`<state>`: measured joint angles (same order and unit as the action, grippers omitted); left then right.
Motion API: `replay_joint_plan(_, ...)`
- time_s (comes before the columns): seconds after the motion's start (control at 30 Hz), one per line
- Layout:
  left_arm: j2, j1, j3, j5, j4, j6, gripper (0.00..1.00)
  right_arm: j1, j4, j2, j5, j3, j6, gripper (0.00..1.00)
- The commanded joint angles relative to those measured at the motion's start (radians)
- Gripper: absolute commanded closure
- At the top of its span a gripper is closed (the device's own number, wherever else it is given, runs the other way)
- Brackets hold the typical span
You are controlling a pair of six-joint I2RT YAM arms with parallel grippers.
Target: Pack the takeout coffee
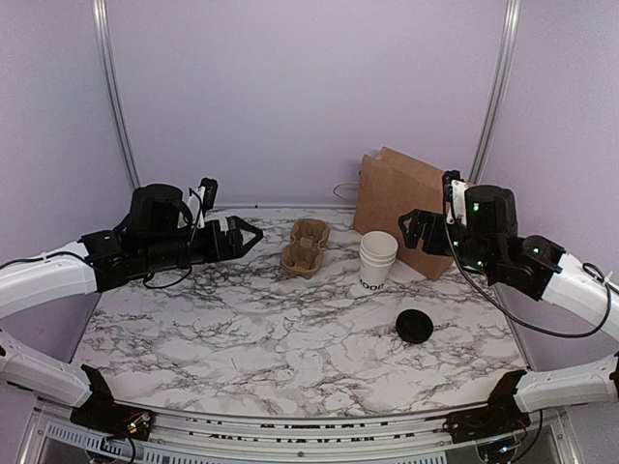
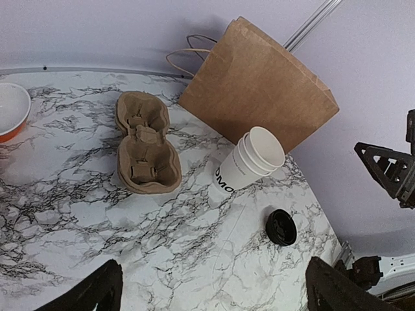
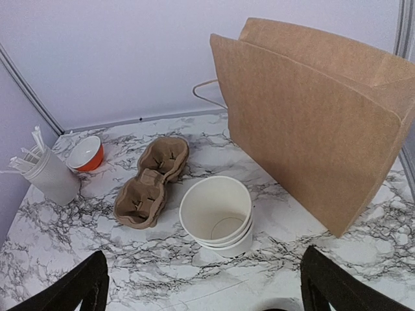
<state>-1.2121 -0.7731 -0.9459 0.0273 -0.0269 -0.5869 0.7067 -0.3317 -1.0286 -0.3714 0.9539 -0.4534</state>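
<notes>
Your left gripper (image 1: 250,235) has its jaws spread wide with nothing between them, hovering over the left side of the marble table (image 1: 222,329). Right gripper (image 1: 407,230), same story: jaws splayed, gripping nothing, up in front of the brown paper bag (image 1: 397,198).

Moving outward, the lettered cup (image 1: 371,278) stands upright right of the table's middle, just in front of the bag. Its long axis is vertical, mouth to the ceiling, black lettering turned toward the near-left. It sits at the bottom of a nested stack, with plain white cups (image 1: 378,244) seated inside it. Three rims show.

The lid is off. One black lid (image 1: 414,326) lies flat on the table, near-right of the stack and apart from it.

One cardboard cup carrier (image 1: 306,246) with two wells lies left of the stack, not touching. Far left you've got one orange bowl (image 3: 86,153) and one utensil holder (image 3: 52,176) with white sticks in it.
</notes>
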Motion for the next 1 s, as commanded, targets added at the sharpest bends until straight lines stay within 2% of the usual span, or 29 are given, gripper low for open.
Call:
replay_joint_plan(0.0, -0.008, 0.005, -0.04, -0.074, 0.041, -0.011, 0.01, -0.021, 0.066, 0.061, 0.031, -0.023, 0.061, 0.0)
replay_joint_plan(0.23, -0.044, 0.005, -0.055, -0.134, 0.041, 0.003, 0.01, -0.023, 0.038, 0.063, -0.003, -0.012, 0.132, 0.0)
replay_joint_plan(0.43, -0.032, 0.005, -0.013, -0.164, 0.085, -0.01, 0.01, -0.034, 0.052, 0.067, 0.032, -0.014, 0.176, 0.0)
replay_joint_plan(0.7, -0.009, 0.006, 0.012, -0.177, 0.095, -0.006, 0.01, -0.057, -0.015, -0.025, 0.091, 0.001, 0.192, 0.0)
replay_joint_plan(0.97, 0.029, 0.01, 0.022, -0.159, 0.082, 0.029, 0.01, -0.089, -0.024, -0.141, 0.183, 0.054, 0.119, 0.01)
